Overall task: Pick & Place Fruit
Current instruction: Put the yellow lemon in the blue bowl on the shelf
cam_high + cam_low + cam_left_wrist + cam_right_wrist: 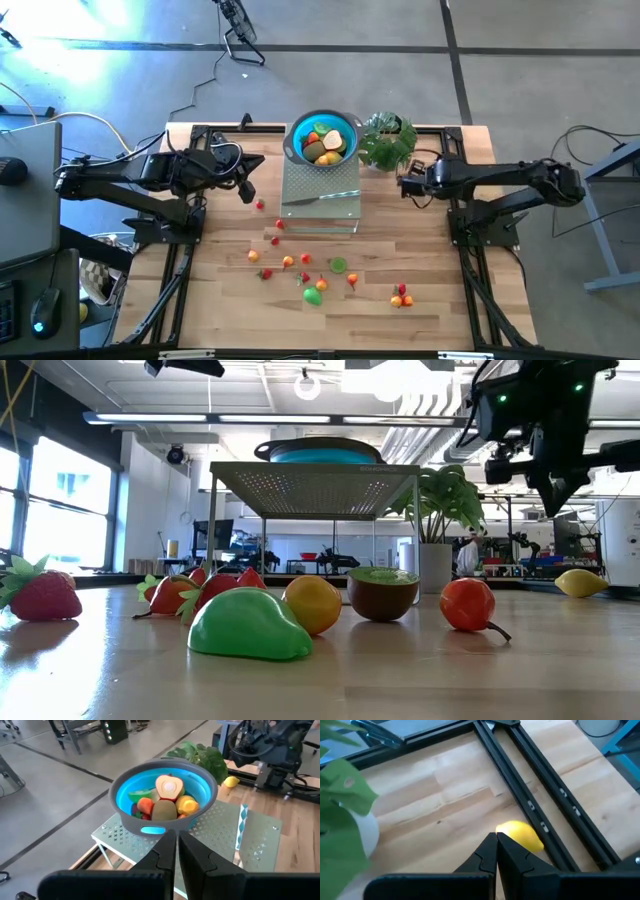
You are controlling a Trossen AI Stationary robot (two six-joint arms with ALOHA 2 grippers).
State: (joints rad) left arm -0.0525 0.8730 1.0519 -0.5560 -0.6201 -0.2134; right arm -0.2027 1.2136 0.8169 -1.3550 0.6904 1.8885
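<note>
Your left gripper (247,190) hangs shut and empty over the table's left half, just left of the perforated metal stand (320,195); your right gripper (405,185) is likewise pinched closed with nothing in it, beside the potted plant (387,140).

Nearest you, loose fruit (313,296) lies scattered across the front of the wooden table (220,300): a green pear-shaped piece, its long axis roughly level and its narrow end toward the right in the low view, with an orange one, a halved kiwi (383,592) cut face up, and strawberries (40,595) with green leaf caps. A red-orange pair (402,295) sits apart to the right. A few small red pieces trail back toward the stand, near the left gripper.

On the stand's front edge lies a slim knife (320,197), lengthwise left to right. Behind it sits the blue bowl (297,128) holding more fruit, including a halved apple, straight ahead of your left gripper's closed tips.

Just ahead of your right gripper's tips rests a lemon (520,835) by the black rail (540,805).
</note>
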